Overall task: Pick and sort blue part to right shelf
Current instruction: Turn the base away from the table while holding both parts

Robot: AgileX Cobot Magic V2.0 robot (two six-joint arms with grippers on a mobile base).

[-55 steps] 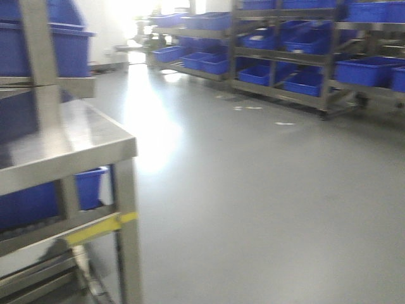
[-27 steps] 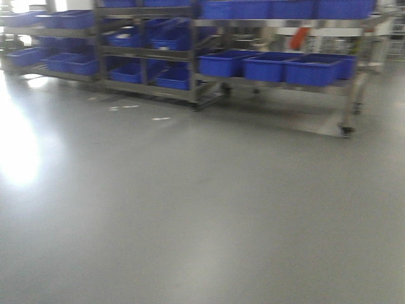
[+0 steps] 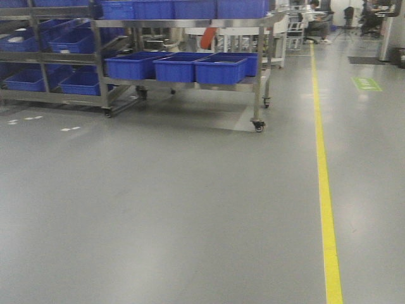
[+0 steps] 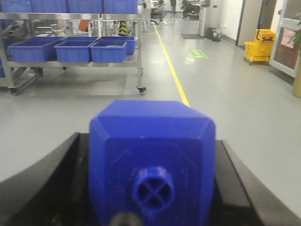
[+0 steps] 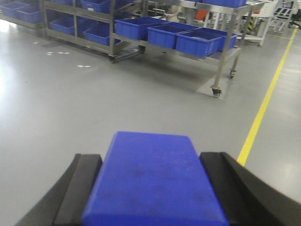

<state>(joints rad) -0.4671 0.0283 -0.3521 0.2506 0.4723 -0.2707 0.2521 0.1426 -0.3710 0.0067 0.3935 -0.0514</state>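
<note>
left tool (image 4: 153, 162) clamped on blue part (image 4: 151, 134), knob facing camera | right tool (image 5: 151, 188) clamped on second blue part (image 5: 149, 176) | shelf (image 3: 190, 23) with blue bins (image 3: 219, 69) stands well apart, across grey floor (image 3: 177, 215)

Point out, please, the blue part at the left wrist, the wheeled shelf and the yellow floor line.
blue part (image 4: 153, 141): left wrist view, face above knob.
wheeled shelf (image 3: 177, 23): front view, upper front rail.
yellow line (image 3: 324, 177): front view, mid-stripe.
</note>
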